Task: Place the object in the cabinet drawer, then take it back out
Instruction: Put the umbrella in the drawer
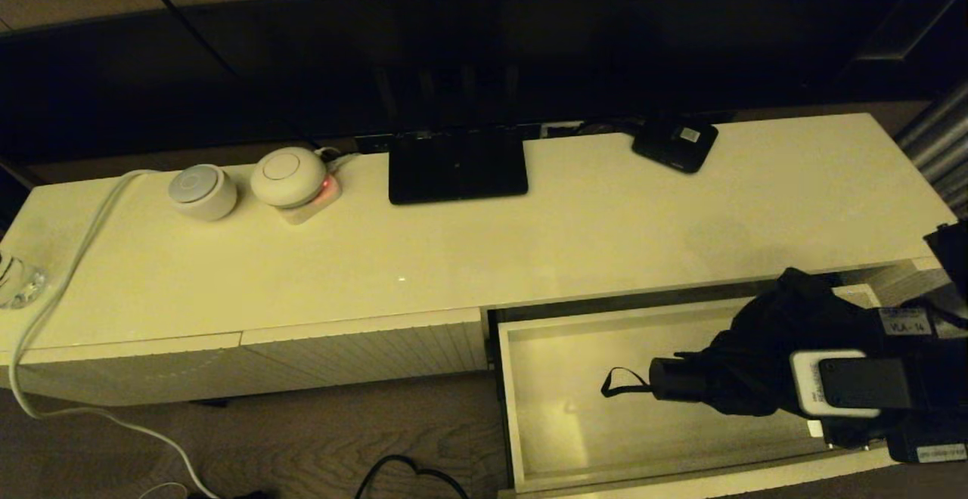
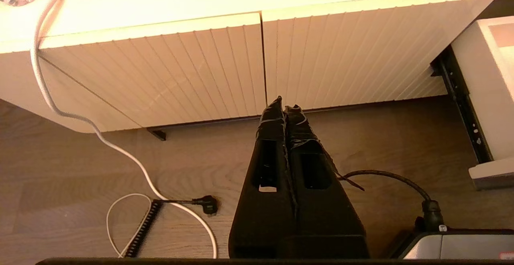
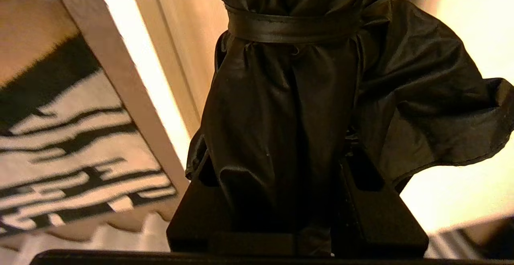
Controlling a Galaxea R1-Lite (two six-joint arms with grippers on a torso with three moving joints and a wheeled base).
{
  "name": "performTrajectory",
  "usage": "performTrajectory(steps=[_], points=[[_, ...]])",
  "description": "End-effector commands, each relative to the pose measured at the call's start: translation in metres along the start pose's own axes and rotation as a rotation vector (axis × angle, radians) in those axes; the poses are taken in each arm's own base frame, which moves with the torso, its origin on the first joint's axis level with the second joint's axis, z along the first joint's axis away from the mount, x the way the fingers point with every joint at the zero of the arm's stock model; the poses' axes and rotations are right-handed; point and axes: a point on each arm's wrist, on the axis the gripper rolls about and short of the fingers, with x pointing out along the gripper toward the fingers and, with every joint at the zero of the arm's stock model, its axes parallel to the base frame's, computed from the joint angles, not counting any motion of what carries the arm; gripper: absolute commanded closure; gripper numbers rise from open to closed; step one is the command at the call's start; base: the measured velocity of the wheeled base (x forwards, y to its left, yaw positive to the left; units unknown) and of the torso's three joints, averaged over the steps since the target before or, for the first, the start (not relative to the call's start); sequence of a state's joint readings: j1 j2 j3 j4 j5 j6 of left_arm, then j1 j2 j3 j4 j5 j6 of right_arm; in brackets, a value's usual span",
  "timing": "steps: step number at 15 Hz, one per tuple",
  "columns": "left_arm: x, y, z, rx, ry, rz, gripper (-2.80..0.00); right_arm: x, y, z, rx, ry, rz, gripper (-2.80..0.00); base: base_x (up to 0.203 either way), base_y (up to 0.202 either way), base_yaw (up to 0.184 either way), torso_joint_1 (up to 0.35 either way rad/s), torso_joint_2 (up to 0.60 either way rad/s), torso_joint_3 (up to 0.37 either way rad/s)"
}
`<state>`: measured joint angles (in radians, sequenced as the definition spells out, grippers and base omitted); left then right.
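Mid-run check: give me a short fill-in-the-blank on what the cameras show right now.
1. The right end effector is shut on the black ____.
2. The umbrella is over the ____ cabinet drawer.
3. The left end effector, well above the floor, is ____.
4. The umbrella's handle points toward the robot's ____.

Missing: umbrella; open; shut; left

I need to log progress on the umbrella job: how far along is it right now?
Done: the cabinet drawer stands pulled open. In hand: the right gripper has its fingers shut on the black umbrella, handle and wrist loop over the drawer's interior. Whether it is going in or coming out cannot be told. Left: at least getting it clear of the drawer. The left gripper hangs idle, shut, before the ribbed fronts.
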<state>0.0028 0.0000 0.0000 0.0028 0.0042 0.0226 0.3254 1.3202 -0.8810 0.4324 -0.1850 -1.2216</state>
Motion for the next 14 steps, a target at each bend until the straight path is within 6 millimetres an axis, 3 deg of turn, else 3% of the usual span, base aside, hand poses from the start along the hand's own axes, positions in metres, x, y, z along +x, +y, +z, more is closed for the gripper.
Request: performTrajectory(steps=[1,4,8,14], points=[[0.000,0.000,-0.001,0.000,0.003,0.001,0.00,0.029,0.011,-0.005,0.010,0.019,0.069,0.00,0.000,0.000,0.000,0.000,0.00,0.000],[0.000,0.000,-0.001,0.000,0.003,0.001,0.00,0.064,0.016,-0.009,0.036,0.025,0.098,0.00,0.000,0.000,0.000,0.000,0.00,0.000],[0.000,0.000,-0.001,0.000,0.003,0.001,0.00,0.102,0.007,-0.017,0.079,0.042,0.093,0.00,0.000,0.000,0.000,0.000,0.00,0.000],[0.000,0.000,-0.001,0.000,0.003,0.001,0.00,0.112,0.011,-0.036,0.006,0.086,0.139,0.00,0.000,0.000,0.000,0.000,0.00,0.000]])
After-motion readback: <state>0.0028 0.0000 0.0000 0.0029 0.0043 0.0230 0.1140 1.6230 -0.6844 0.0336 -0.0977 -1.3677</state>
